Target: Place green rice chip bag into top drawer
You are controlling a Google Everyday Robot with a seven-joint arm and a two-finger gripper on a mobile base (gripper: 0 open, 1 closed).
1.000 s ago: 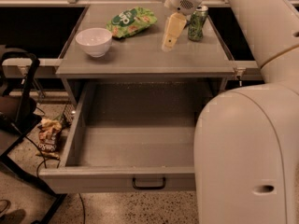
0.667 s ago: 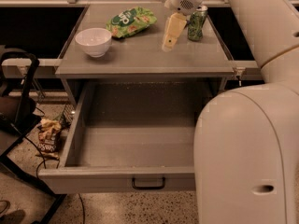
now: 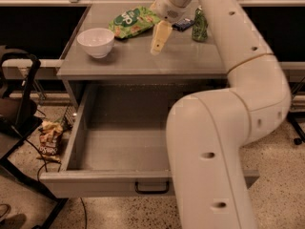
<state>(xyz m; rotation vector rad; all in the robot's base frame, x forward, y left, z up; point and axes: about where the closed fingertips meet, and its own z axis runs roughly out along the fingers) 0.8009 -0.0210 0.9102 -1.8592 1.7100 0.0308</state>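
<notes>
Lettering in white ran across the bright green, glossy rice chip bag (image 3: 133,22), though the words could not be read. The bag lay crumpled at the back of the grey metal tabletop (image 3: 143,63), behind the round white bowl (image 3: 96,42) and apart from it.

The robot's pale, tapered gripper (image 3: 156,49) hung over the tabletop just to the right of the bag, pointing down and not touching it. Whether it was open or closed could not be told.

A green drink can (image 3: 199,25) stood upright at the back right of the tabletop. A small dark flat object (image 3: 183,24) lay beside the can.

Below the tabletop, the wide, shallow grey metal top drawer (image 3: 78,137) stood pulled out, with a black bar handle (image 3: 152,188) on its front panel. The bulky white robot arm (image 3: 224,142) crossed the foreground and hid the right side of the drawer.

A brown-and-orange snack bag (image 3: 49,140) lay crumpled on the speckled floor to the left, its label too small to read. It sat near a black tubular frame (image 3: 21,80).
</notes>
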